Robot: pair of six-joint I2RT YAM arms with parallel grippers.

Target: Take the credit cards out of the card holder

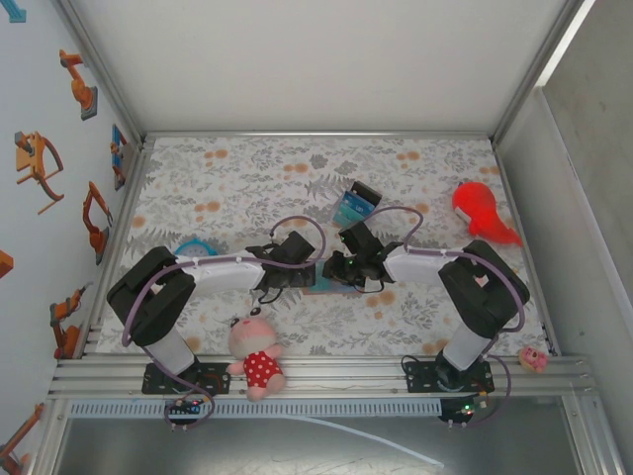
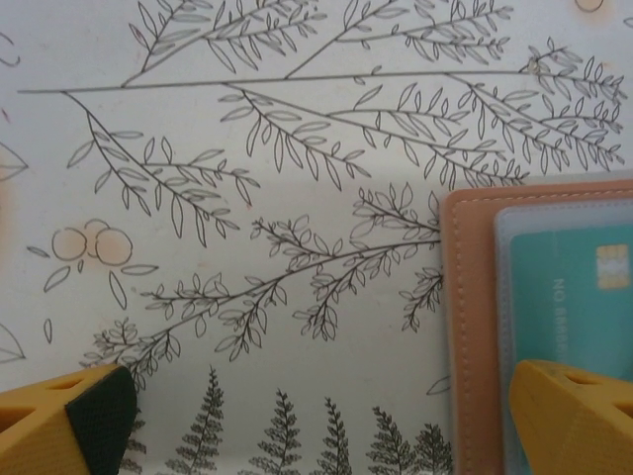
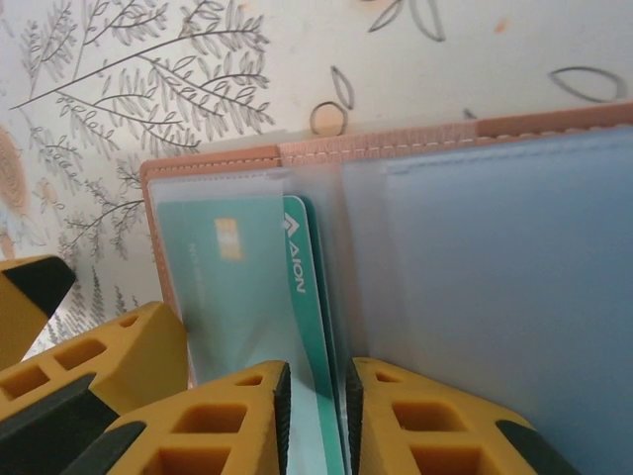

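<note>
Card holder [image 3: 465, 134] lies opened flat near the middle of the leaf-printed table [image 1: 247, 168], pinkish stitched rim outermost, blue-grey pockets inside.

Contents: one teal card [image 3: 232, 297] sits in the clear sleeve [image 3: 178, 198] on the holder's left leaf. Its edge, also teal and printed AION, sticks out of the sleeve toward the fold.

Right gripper [image 3: 316, 368] enters the right wrist view at 6 o'clock. Its jaws are nearly together, with the card's edge in the narrow gap between them. They do not pinch the card.

Left gripper [image 2: 316, 381] stands with jaws spread wide and nothing between them. One of its fingers [image 2: 564, 416] overlaps the holder's left leaf at 5 o'clock in the left wrist view; the other is over bare table at 7 o'clock.

Surroundings, top view, from the holder: striped block [image 1: 354, 203] at 12 o'clock, red toy [image 1: 480, 210] at 2 o'clock, doll [image 1: 257, 351] at 7 o'clock, all well apart from the holder.
</note>
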